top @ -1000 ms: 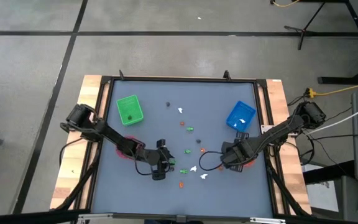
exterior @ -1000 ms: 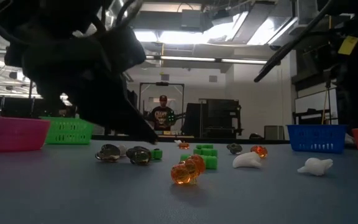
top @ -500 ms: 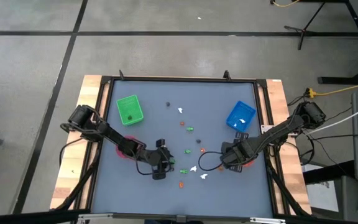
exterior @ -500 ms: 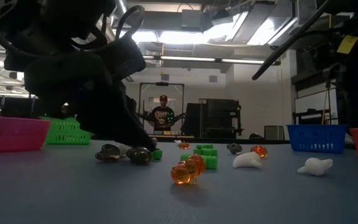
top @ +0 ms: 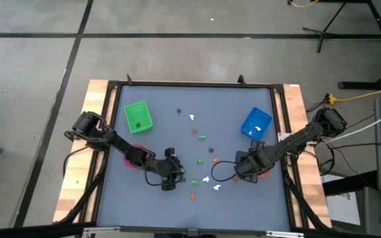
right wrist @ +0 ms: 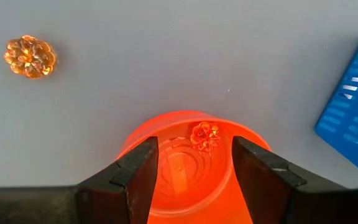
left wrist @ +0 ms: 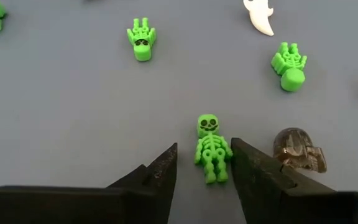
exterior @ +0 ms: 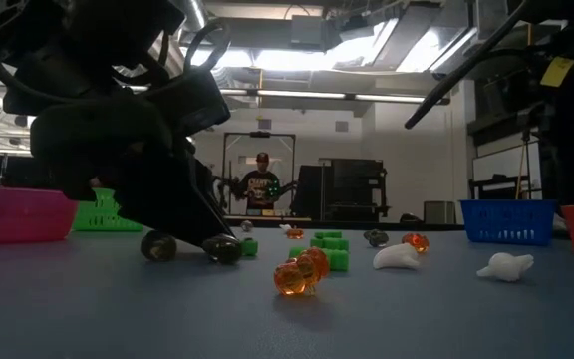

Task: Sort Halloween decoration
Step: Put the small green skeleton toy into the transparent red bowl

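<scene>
While the left pincer [left wrist: 204, 163] straddles a green skeleton [left wrist: 211, 148], fingers apart (right pincer [right wrist: 194, 163] likewise apart), a dark skull sits close beside it.

Open gap between left end effector [left wrist: 204, 163] fingers around green skeleton [left wrist: 212, 148], dark skull [left wrist: 299, 149] crowding 1 side

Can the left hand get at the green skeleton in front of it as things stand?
Probably yes. The left hand is open, low over the table, with the green skeleton lying flat between its fingers. Only a dark skull sits close beside one finger, outside the gap.
</scene>
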Controlling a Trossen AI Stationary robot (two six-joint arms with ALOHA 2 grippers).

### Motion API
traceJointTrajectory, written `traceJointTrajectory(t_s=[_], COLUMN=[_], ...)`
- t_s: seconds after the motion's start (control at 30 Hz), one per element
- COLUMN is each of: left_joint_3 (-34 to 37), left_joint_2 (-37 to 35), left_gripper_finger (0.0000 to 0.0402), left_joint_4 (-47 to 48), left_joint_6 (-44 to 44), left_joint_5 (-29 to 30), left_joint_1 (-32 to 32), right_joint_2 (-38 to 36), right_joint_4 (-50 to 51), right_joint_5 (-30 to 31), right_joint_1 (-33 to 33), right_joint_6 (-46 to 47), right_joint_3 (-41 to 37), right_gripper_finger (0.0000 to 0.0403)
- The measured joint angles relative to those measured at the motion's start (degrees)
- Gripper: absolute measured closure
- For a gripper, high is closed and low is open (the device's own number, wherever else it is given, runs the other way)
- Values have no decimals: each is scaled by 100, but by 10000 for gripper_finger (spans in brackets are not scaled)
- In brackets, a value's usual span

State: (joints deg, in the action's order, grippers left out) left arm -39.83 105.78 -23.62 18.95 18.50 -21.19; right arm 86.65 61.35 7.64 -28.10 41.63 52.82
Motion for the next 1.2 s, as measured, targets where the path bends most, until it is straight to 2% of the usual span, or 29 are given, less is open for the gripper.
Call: traceJointTrajectory(t_s=[0.37, 0.67, 0.9, 1.0, 1.2], left_joint_3=[0, 0, 0, 2, 4], left_joint_2=[0, -4, -7, -47, -246], left_gripper_finger=[323, 348, 359, 359, 360], left_joint_4=[-2, -2, -1, 31, 37], left_joint_6=[-3, -5, -7, -8, -23], left_joint_5=[-2, 0, 1, 4, 33], left_joint_1=[0, 0, 0, 0, 9], right_joint_2=[0, 0, 0, 2, 2], right_joint_4=[4, 26, 197, 570, 1103], right_joint_5=[-79, -571, -577, -506, 138], right_joint_1=[-1, -2, -2, -2, -2], right_joint_6=[2, 8, 8, 121, 162], right_joint_3=[0, 2, 16, 167, 649], right_gripper_finger=[198, 198, 198, 198, 198])
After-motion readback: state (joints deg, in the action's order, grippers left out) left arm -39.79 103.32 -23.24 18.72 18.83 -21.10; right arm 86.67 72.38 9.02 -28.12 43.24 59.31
